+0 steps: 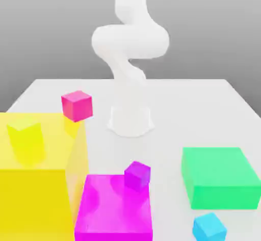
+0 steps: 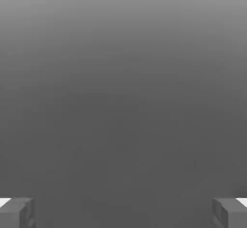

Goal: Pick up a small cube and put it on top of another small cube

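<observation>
A: Exterior view, progress?
B: Nothing is done. The cyan cube (image 1: 209, 227) is seen lying on the table (image 1: 204, 107), just in front of the green block (image 1: 220, 178), at the exterior view's right. No cube is stacked on it or held.
A: Counts?
B: One arm (image 1: 130, 46), four small cubes: cyan, purple cube (image 1: 137, 175), pink cube (image 1: 77, 105), yellow cube. Three big blocks: green, yellow block (image 1: 35, 176), magenta block (image 1: 114, 209).
A: Hand view?
B: Only grey is shown. The gripper (image 2: 123, 212) is seen with fingers (image 2: 17, 212) wide apart, nothing between. Pick and place are judged left.
</observation>
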Motion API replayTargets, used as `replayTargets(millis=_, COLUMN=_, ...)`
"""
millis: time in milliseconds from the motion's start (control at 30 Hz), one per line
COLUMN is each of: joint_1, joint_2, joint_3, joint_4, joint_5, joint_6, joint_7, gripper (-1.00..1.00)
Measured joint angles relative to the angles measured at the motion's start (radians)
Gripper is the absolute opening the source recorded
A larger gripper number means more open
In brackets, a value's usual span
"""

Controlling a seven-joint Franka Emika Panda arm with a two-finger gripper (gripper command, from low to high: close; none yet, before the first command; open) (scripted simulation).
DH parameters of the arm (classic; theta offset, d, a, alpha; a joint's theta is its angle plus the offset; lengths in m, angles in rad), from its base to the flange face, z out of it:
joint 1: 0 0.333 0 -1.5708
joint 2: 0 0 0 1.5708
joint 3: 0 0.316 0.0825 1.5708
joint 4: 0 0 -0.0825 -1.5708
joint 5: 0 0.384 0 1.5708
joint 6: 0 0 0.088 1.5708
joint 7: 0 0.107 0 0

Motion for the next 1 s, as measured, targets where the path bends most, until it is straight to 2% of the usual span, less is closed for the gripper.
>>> replayTargets(millis=533, joint_1=0.036, joint_2=0.586, joint_3=0.134, joint_4=-0.017, joint_5=-0.094, joint_6=0.183, joint_7=0.062, gripper=0.00)
replayTargets(millis=1000, joint_1=0.134, joint_2=1.090, joint_3=0.166, joint_4=-0.019, joint_5=-0.156, joint_6=0.369, joint_7=0.103, gripper=0.00)
